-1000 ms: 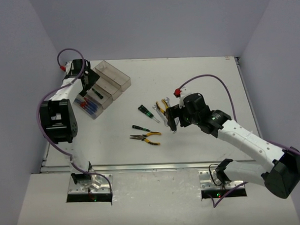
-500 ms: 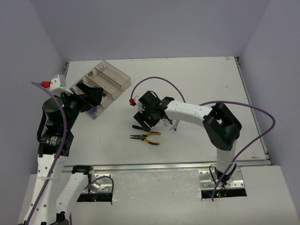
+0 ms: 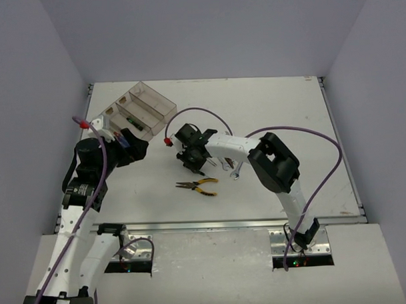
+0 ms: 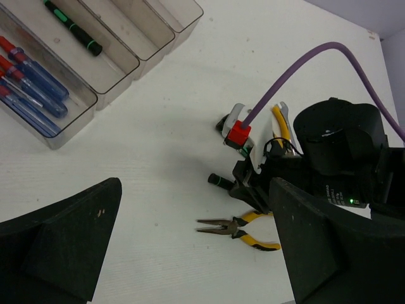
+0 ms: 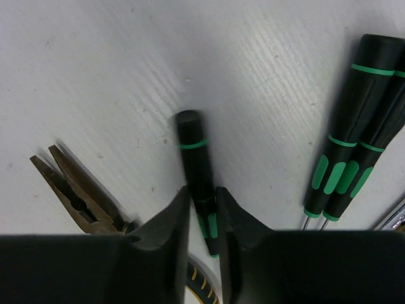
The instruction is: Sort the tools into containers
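Right pincer (image 5: 204,202): pressed onto the handle of a green-black screwdriver (image 5: 195,161), pinching it.
Pliers (image 5: 79,190): just left of this pincer, on the table (image 5: 95,63).
Spare green-black pair (image 5: 348,152): to its right, side by side.
Left pincer (image 4: 196,190): spread wide, holding nothing.
Containers (image 4: 136,60): ahead of it, to its left. The end bin holds blue screwdrivers (image 4: 35,85); the next holds a binned green-black driver (image 4: 73,28).

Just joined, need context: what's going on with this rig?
Tool sorting, partway through. The right gripper is pinching a green-black screwdriver that lies on the table. The left gripper hangs open and empty near the bins, which hold red and blue screwdrivers and one green-black one. The pliers are not yet sorted.
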